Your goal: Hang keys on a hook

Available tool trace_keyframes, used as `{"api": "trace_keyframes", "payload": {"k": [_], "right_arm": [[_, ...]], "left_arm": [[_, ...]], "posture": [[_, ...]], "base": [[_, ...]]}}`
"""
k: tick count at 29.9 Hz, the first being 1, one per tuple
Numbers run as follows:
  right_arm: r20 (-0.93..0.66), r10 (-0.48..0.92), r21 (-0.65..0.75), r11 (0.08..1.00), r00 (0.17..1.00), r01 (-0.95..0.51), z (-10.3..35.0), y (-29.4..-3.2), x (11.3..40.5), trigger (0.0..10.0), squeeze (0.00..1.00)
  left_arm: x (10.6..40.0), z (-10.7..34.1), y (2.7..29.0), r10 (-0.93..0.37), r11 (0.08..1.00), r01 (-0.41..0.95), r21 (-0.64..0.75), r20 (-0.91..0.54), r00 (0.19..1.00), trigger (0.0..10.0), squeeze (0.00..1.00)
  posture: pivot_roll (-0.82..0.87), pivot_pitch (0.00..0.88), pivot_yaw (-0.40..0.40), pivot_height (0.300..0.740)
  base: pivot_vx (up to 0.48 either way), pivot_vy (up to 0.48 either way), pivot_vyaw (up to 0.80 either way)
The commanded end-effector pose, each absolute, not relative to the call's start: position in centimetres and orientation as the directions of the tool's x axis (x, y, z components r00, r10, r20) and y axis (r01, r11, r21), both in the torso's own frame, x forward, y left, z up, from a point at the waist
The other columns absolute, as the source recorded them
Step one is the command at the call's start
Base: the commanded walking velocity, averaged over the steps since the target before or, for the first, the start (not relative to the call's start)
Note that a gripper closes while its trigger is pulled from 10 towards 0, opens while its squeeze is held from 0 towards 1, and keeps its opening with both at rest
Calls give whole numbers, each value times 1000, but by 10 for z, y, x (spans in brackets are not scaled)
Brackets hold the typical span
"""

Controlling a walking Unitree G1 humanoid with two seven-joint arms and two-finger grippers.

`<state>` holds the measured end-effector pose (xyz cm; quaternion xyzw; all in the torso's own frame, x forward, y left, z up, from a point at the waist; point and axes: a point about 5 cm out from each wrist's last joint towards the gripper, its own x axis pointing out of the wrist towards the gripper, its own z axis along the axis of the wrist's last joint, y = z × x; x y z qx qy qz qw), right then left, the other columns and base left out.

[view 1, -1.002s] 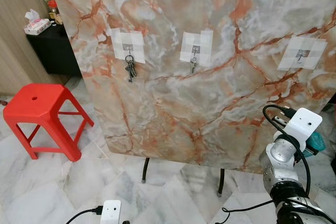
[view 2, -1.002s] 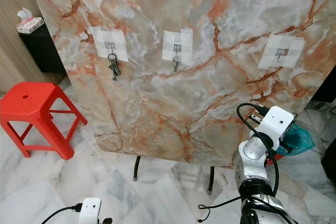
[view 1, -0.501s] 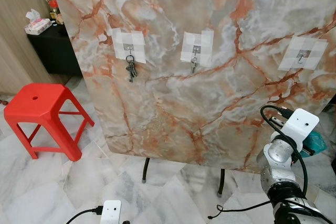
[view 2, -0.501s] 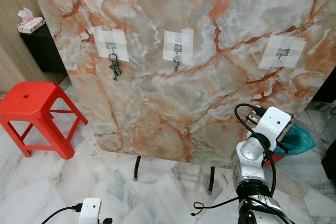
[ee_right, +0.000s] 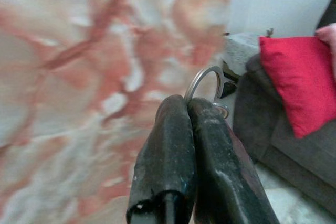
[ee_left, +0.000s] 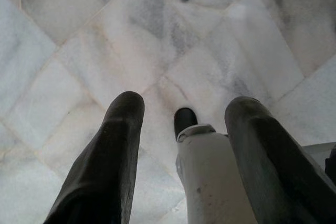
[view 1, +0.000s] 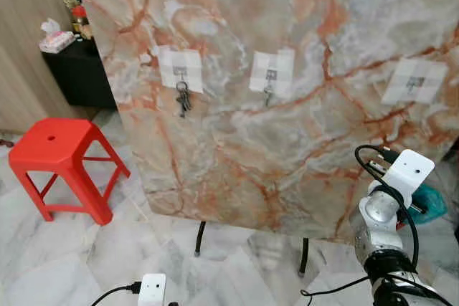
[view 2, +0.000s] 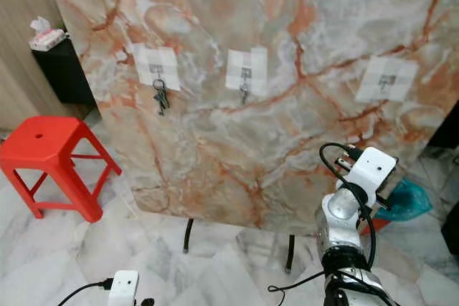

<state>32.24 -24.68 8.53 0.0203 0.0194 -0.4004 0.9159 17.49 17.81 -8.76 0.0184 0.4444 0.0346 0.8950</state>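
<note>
A marble board (view 1: pixel 287 127) is seen propped on thin dark legs over a pale marble floor (view 1: pixel 86 256). Three hooks, each on a white patch, are fixed along its upper part. On the left hook (view 1: pixel 180 72) a bunch of keys (view 1: pixel 183 98) is hung; a single small key (view 1: pixel 267 95) is hung on the middle hook (view 1: pixel 271 74); the right hook (view 1: pixel 415 81), near the board's right edge, is bare.

The right arm (view 1: pixel 384 227) is raised beside the board's lower right corner, its white wrist housing uppermost. In the right wrist view the right gripper (ee_right: pixel 186 129) is seen clenched, fingers pressed together on a metal key ring (ee_right: pixel 206 85), whose loop is shown above the fingertips (the keys themselves are hidden behind the fingers). Behind it the board is blurred, with a red cushion (ee_right: pixel 294 82) on a dark sofa (ee_right: pixel 273 145) off to one side.

The left gripper (ee_left: pixel 184 124) is held low over the floor, its fingers spread apart and grasping nothing; a white limb with a dark tip is seen between them.

A red stool (view 1: pixel 61 159) is stood on the floor off the board's left edge, with a tissue pack (view 1: pixel 56 39) on a dark cabinet behind it.
</note>
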Motion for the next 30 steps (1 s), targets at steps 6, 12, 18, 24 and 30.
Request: {"api": "trace_keyframes", "payload": {"k": [6,12,18,24,30], "right_arm": [[-45,-729,45,682,683,730,89,-244,324,10000,0],[-51,-729,45,681,683,731,87,-243,323,10000,0],[-53,-728,46,682,684,730,86,-241,323,10000,0],[-54,-724,57,685,687,726,87,-239,324,10000,0],[-71,-727,63,680,683,730,85,-239,324,10000,0]], "left_arm": [[172,-89,179,75,997,-42,63,-803,591,10000,0],[173,-89,178,73,997,-40,61,-802,592,10000,0],[172,-89,178,71,997,-39,60,-802,592,10000,0],[173,-88,179,68,997,-22,68,-801,595,10000,0],[174,-88,179,67,998,-23,66,-801,596,10000,0]], "posture": [[-1,0,-51,740],[-1,0,-52,740],[2,0,-52,740],[4,0,-52,740],[5,0,-52,740]], "base": [[129,0,0],[0,0,0],[0,0,0],[0,0,0],[0,-328,-267]]}}
